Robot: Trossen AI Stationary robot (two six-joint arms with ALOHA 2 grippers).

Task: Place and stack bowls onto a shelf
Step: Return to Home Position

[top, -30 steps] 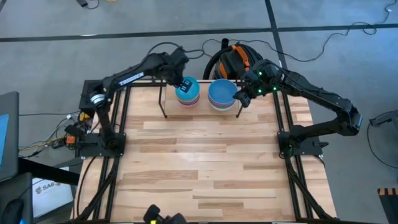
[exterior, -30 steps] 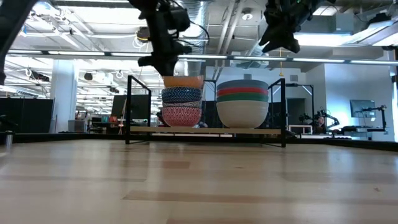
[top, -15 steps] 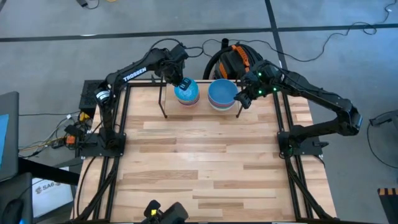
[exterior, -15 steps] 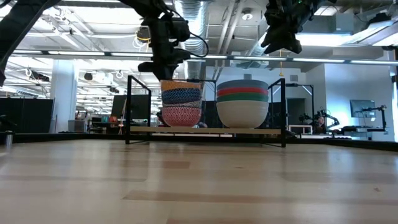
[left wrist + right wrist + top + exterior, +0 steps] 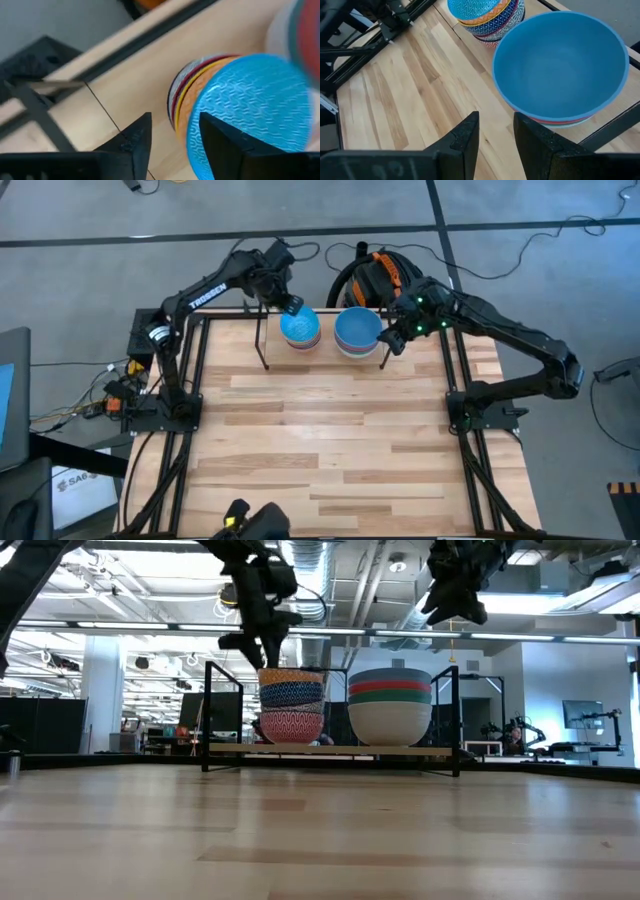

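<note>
Pale wood surface (image 5: 320, 440) from above, black shelf (image 5: 263, 348) at its far edge. Carries two stacks side by side: light blue bowl (image 5: 300, 327) topping the left one, larger blue bowl (image 5: 357, 330) topping the right. Left pincer (image 5: 289, 304): hangs just past the light blue bowl's far rim. Right pincer (image 5: 391, 338): hangs just beside the larger blue bowl, on its right.

From surface height, looks across bare wood to the shelf, with a lit hall behind.
- **Left stack, bottom up:** red patterned bowl (image 5: 291, 726), blue-white patterned bowl (image 5: 291, 693), yellow bowl (image 5: 292, 675); light blue bowl on top hard to make out.
- **Right stack, bottom up:** white bowl (image 5: 390, 723), green bowl (image 5: 390, 697), reddish bowl (image 5: 390, 686), larger blue bowl.
- **Pincers:** left pincer close above the left stack's rim; right pincer well above the right stack.

From the left wrist: fingers (image 5: 135, 142) spread apart, gripping nothing, with the light blue bowl just ahead.

From the right wrist: fingers (image 5: 465, 135) parted by a narrow gap, wood showing between, nothing gripped. Larger blue bowl ahead, patterned stack beyond it.
</note>
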